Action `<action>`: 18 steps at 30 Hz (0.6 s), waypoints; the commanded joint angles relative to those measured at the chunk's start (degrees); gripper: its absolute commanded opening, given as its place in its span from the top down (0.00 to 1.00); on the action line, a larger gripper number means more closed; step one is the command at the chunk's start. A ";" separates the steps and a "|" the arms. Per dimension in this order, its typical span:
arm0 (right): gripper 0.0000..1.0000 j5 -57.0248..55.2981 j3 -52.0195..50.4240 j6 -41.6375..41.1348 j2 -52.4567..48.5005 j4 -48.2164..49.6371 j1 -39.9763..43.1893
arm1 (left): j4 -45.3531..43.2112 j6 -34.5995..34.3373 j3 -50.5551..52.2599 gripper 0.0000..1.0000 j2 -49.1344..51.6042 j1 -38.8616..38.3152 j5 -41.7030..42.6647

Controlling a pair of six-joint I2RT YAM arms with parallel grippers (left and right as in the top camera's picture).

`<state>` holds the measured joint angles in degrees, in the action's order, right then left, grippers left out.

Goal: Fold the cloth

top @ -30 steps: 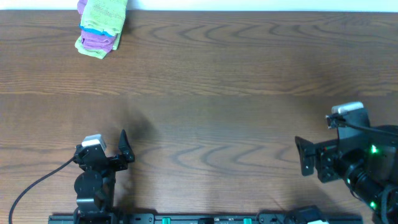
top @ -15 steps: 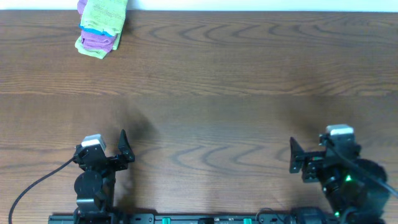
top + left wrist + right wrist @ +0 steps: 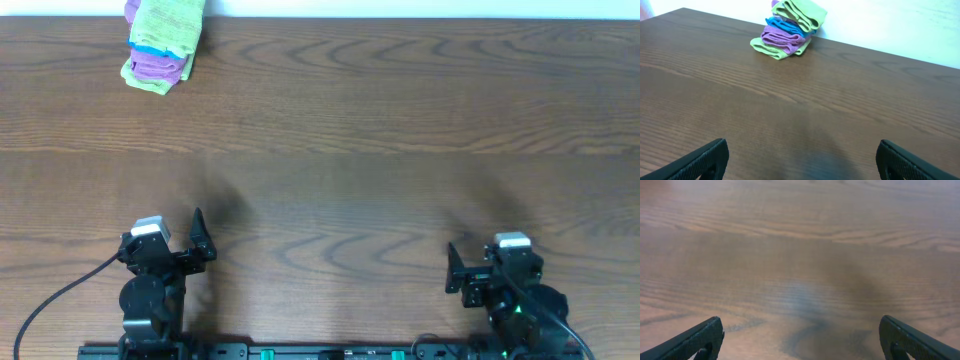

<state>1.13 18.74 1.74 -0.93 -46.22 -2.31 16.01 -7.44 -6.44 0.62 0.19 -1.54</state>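
Note:
A stack of folded cloths (image 3: 160,45), green, blue and purple, lies at the far left corner of the wooden table; it also shows in the left wrist view (image 3: 788,29). My left gripper (image 3: 198,235) is open and empty near the front left edge, its dark fingers wide apart in the left wrist view (image 3: 802,160). My right gripper (image 3: 452,268) is open and empty near the front right edge, with only bare wood between its fingers in the right wrist view (image 3: 802,340). Both grippers are far from the cloths.
The brown wooden table (image 3: 360,150) fills the overhead view. A white wall runs along its far edge (image 3: 890,20). A rail with the arm bases runs along the front edge (image 3: 330,352).
My right arm has drawn back from the right edge toward the front and to the left, settling low near its base. The left arm and the cloths have not moved.

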 commanded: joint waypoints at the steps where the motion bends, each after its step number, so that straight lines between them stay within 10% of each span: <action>1: 0.01 0.39 -1.64 0.50 0.63 0.24 0.50 | 0.33 0.85 1.44 0.05 -0.35 -0.22 -0.37; 18: 0.01 0.42 -8.63 0.48 0.63 0.37 0.35 | 0.33 0.85 1.46 0.05 -0.35 -0.22 -0.37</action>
<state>1.15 10.63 1.74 -0.84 -45.91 -2.33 16.01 -7.44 -6.44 0.62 0.19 -1.54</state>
